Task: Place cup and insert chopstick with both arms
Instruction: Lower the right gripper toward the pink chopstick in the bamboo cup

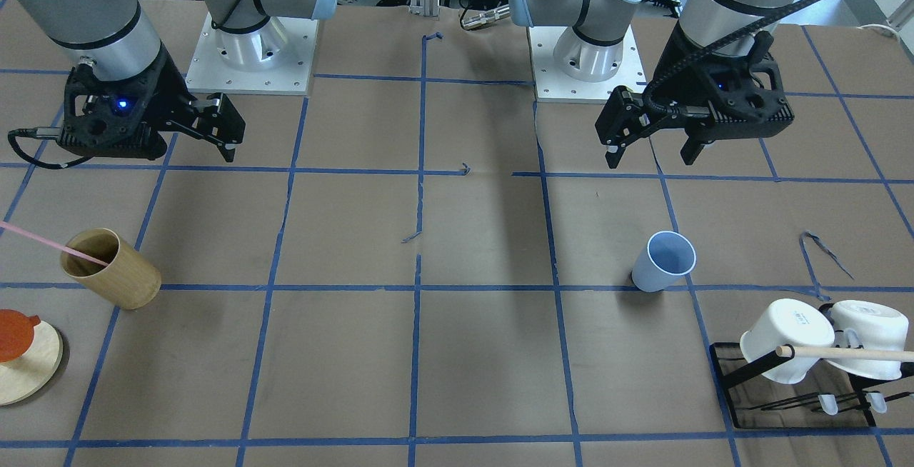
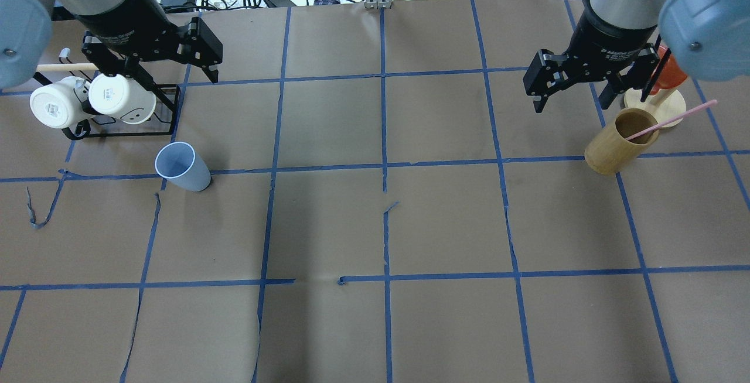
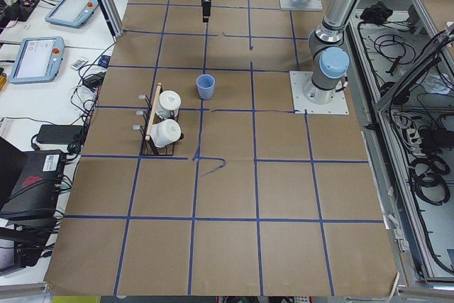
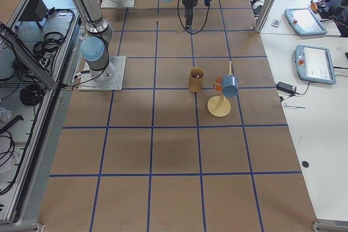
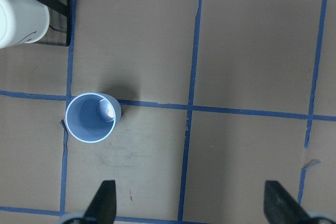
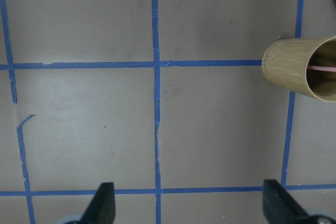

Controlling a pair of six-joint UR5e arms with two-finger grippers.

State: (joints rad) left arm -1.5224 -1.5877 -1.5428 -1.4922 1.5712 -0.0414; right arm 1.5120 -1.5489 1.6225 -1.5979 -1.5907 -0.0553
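Black fingers (image 5: pixel 105 205) of the left gripper (image 1: pixel 651 156) poke in along the bottom edge of its wrist view. They are spread wide apart with nothing between them, and the gripper hangs well above the brown paper table (image 1: pixel 464 353) with its blue tape grid. Seen from this gripper, the cup (image 5: pixel 92 118) stands upright on the table, below and ahead. It sits out past one finger rather than between the two, just beside a tape line. Farther out on that same side is a black wire rack (image 2: pixel 126 133) carrying two white mugs (image 2: pixel 55 108) on their sides, with a pale wooden dowel (image 1: pixel 850 353) across it.

The right gripper (image 2: pixel 572 102) is just as wide open and empty, and it too is raised off the table. Ahead of it, beyond one finger, stands a tan wooden cylinder (image 2: pixel 612 146). The chopstick (image 2: pixel 674 118) leans inside the cylinder, with its upper end sticking out over the rim, away from the gripper. Just beyond the cylinder sits a round wooden stand (image 1: pixel 32 367) with an orange piece (image 1: pixel 14 331) on it. Cup and chopstick are well apart.
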